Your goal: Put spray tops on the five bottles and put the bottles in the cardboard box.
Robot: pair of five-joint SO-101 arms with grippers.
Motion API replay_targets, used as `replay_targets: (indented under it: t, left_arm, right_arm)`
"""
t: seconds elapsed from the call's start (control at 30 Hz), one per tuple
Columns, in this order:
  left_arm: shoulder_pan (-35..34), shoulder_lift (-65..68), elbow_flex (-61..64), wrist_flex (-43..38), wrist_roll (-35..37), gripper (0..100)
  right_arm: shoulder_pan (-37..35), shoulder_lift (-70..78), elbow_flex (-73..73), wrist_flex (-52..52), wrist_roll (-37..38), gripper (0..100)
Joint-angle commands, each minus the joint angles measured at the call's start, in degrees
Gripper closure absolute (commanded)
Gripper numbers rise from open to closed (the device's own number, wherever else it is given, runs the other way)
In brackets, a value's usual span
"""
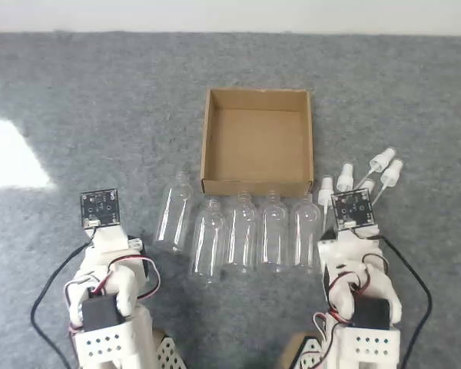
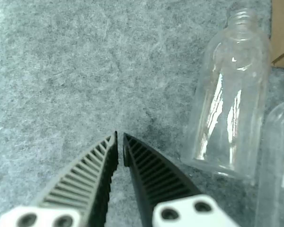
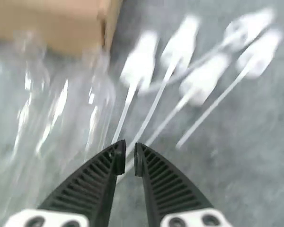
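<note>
Cardboard box [image 1: 257, 187] front edge just beyond bottles [image 1: 242, 231], spray tops [image 1: 345, 177] alongside.

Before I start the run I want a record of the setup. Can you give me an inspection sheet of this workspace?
Surface: grey carpet, with a bright light patch on the left arm's side.
Job's things: cardboard box open and empty; five clear bottles lying uncapped in a row in front of it; five white spray tops loose beside the box, on the right arm's side.
Clutter: nothing seen.
Hands: left hand shut, empty, over carpet beside a bottle; right hand shut, empty, over the spray tops' tubes.
Cables: black cables loop beside both arm bases.
Surroundings: pale strip beyond the carpet's far edge.
</note>
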Motion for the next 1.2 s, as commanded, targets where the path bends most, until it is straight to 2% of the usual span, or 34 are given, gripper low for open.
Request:
replay_targets:
  t: [0.0,0.17,0.33,0.5,0.7,0.83,1.03,1.17]
  left_arm:
    - [0.3,-0.8,-0.4,0.2,0.5,99]
    - [0.4,-0.8,-0.4,0.2,0.4,99]
    - [0.4,-0.8,-0.4,0.2,0.3,99]
    - [0.4,-0.8,-0.4,0.2,0.3,99]
    - [0.0,-0.8,-0.4,0.2,0.2,99]
    - [0.0,-0.8,-0.4,0.2,0.2,99]
    - [0.0,-0.8,-0.4,0.2,0.2,99]
    - [0.0,-0.8,-0.4,0.2,0.2,99]
  right_arm:
    - [1.0,-1.0,-0.1,-7.9,0.7,98.8]
    - [1.0,-0.6,-11.9,-1.5,5.7,98.8]
    - [0.7,3.4,-23.4,-0.1,3.7,95.0]
    - [0.3,23.9,-34.2,0.4,2.2,83.1]
    - [-6.6,54.8,-50.7,7.8,0.8,81.0]
    - [-12.0,70.5,-58.2,11.5,-3.5,80.5]
    - [-15.7,80.8,-58.7,10.1,-7.5,70.8]
    - [-17.5,82.5,-58.7,9.2,-10.8,70.1]
